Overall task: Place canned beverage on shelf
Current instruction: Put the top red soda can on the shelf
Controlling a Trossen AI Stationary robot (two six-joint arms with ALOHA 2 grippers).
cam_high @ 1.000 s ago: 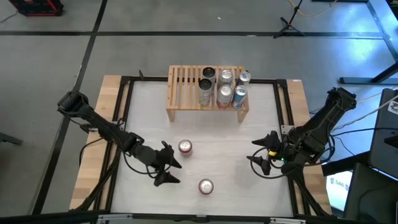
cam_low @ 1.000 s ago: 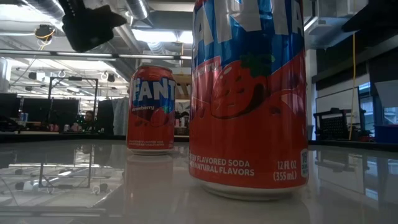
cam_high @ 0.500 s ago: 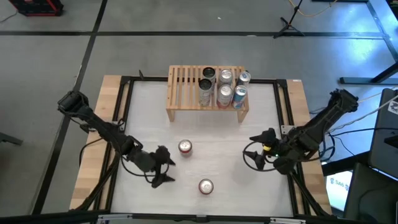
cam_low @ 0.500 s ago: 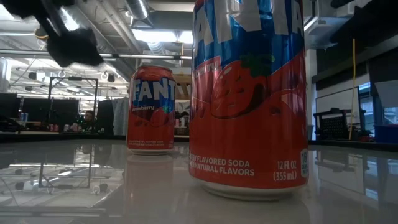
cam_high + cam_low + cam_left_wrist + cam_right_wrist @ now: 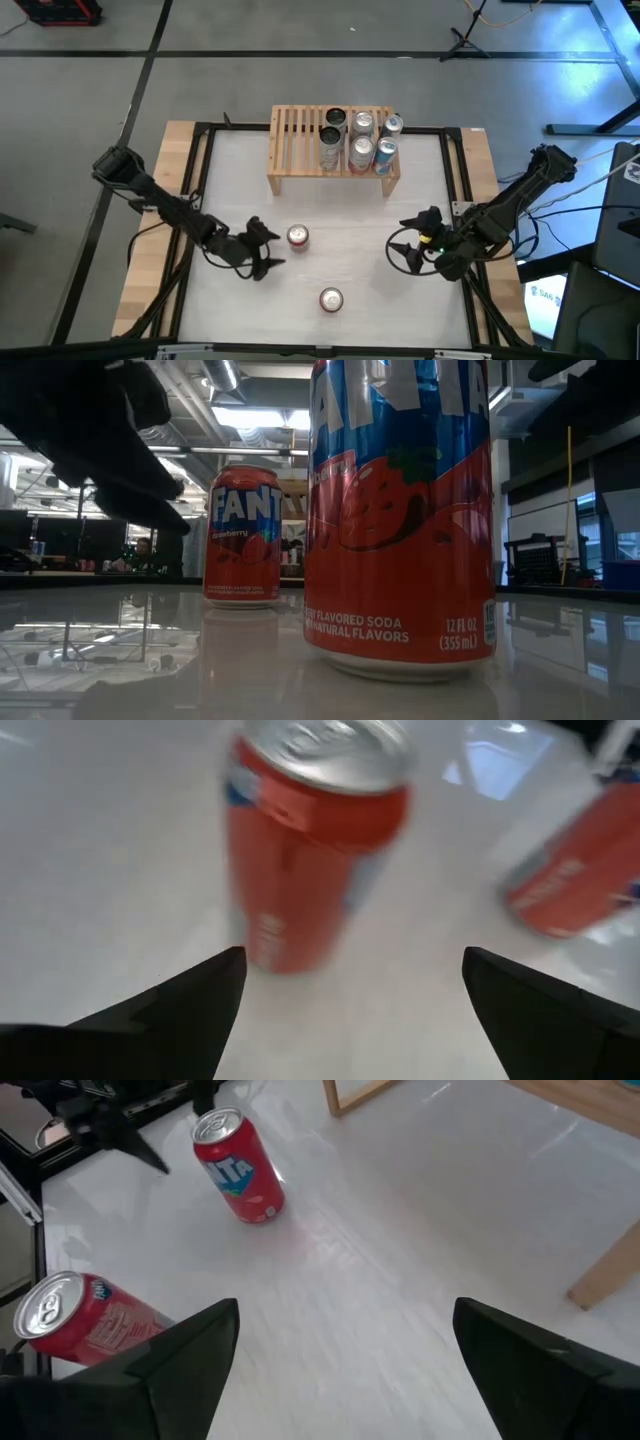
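Observation:
Two red Fanta cans stand upright on the white table: one [image 5: 298, 237] in the middle, one [image 5: 331, 299] nearer the front edge. My left gripper [image 5: 272, 248] is open, low over the table, just left of the middle can [image 5: 310, 840]. Its fingers point at the can, which stands ahead of them and apart. In the low view the gripper [image 5: 110, 450] is a dark shape left of the far can [image 5: 243, 535]. My right gripper [image 5: 398, 243] hangs open at the right, away from both cans. The light-wood slatted shelf [image 5: 300, 150] stands at the far edge.
Several cans [image 5: 357, 140] stand on the right half of the shelf; its left half is bare slats. A black frame [image 5: 200, 180] and wooden side boards edge the white table. The right wrist view shows both red cans [image 5: 238, 1165] [image 5: 75, 1315] and a shelf leg [image 5: 600, 1280].
My left gripper has sunk toward the table beside the middle can and turned at the wrist, staying open. In the low view it has come down from the top to the can's height. My right gripper has shifted slightly toward the table's left. The cans have not moved.

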